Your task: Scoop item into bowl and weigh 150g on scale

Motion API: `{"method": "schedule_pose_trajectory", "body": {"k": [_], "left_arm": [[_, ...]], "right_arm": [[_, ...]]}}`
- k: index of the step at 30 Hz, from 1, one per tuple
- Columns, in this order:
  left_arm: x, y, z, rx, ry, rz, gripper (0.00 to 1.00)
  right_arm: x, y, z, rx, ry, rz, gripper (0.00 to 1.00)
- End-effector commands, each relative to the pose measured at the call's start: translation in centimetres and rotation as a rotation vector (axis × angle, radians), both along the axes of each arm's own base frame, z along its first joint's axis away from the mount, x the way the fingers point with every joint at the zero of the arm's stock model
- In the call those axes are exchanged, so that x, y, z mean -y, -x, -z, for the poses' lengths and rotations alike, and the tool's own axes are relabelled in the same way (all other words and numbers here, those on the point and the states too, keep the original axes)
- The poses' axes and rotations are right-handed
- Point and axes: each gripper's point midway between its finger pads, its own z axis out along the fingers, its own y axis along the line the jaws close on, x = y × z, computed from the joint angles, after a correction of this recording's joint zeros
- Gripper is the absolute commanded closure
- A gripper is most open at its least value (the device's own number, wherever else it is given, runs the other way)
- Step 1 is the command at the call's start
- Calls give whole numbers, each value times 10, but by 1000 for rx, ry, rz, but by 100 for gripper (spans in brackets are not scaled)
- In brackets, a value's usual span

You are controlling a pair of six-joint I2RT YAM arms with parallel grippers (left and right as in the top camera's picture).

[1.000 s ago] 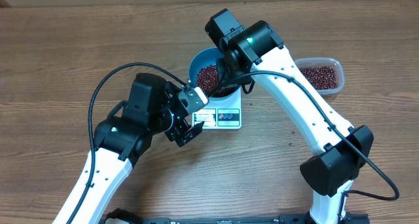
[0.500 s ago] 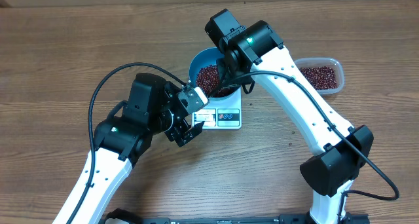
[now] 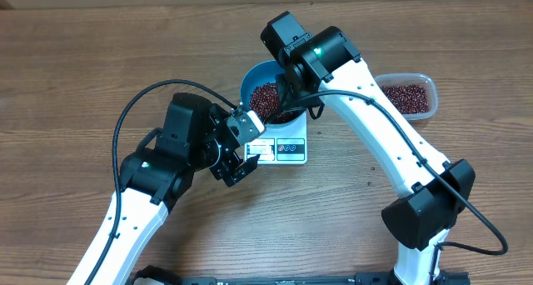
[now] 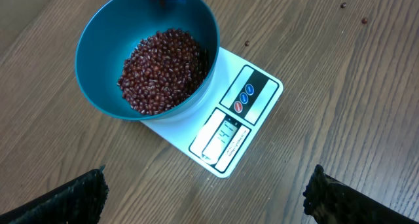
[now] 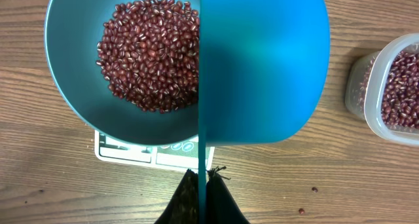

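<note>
overhead: high, straight down, whole table [image 3: 67,68]
left wrist: near, slanting down
right wrist: close, straight down
shared: bowl [image 4: 95,54], scale [image 4: 230,116]

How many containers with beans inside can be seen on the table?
2. The blue bowl sits on the white scale at the middle; the clear tub stands apart at the right. The scoop's inside is hidden, so it may hold some too.
</note>
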Motion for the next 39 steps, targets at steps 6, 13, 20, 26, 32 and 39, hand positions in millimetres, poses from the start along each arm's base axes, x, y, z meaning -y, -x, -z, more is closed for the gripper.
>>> {"method": "schedule_pose_trajectory", "body": {"k": [6, 13, 20, 26, 32, 39], "left_arm": [[2, -4, -10, 11, 23, -11, 0], [2, -4, -11, 12, 23, -11, 0], [2, -4, -11, 12, 23, -12, 1], [2, -4, -10, 11, 23, -12, 0], [2, -4, -10, 11, 23, -12, 1], [2, -4, -11, 12, 23, -11, 0]], "right_arm": [[-2, -1, -21, 60, -21, 0, 96], [-1, -2, -21, 63, -15, -8, 96], [-2, -1, -22, 65, -9, -19, 96], [-3, -1, -22, 65, -9, -27, 96], [-5, 0, -22, 71, -1, -36, 96], [-3, -1, -22, 74, 6, -33, 96]]}}
